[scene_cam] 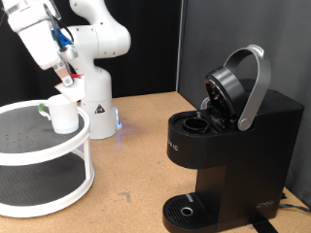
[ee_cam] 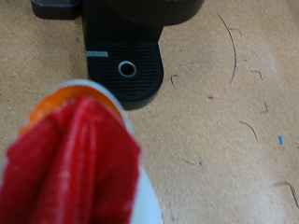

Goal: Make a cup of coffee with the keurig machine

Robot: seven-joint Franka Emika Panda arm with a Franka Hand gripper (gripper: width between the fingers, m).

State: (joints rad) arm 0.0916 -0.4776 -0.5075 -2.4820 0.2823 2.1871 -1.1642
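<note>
My gripper [scene_cam: 66, 80] hangs at the exterior view's upper left, just above the cup [scene_cam: 64, 116]. The cup is a small white mug with a light green handle, standing on the top tier of a round white shelf [scene_cam: 53, 152]. The gripper is shut on a small white pod with a red top [scene_cam: 66, 74]. The pod fills the wrist view's near corner [ee_cam: 79, 159] and hides the fingers there. The black keurig machine [scene_cam: 228, 146] stands at the exterior view's right with its silver-grey lid handle [scene_cam: 255, 83] raised and the pod chamber [scene_cam: 199, 124] open. Its drip tray [ee_cam: 126, 68] shows far off in the wrist view.
The arm's white base [scene_cam: 97, 105] stands behind the shelf. The shelf has an empty lower tier [scene_cam: 29, 184]. A brown wooden tabletop [scene_cam: 131, 165] lies between the shelf and the machine. A cable [scene_cam: 292, 206] runs off beside the machine.
</note>
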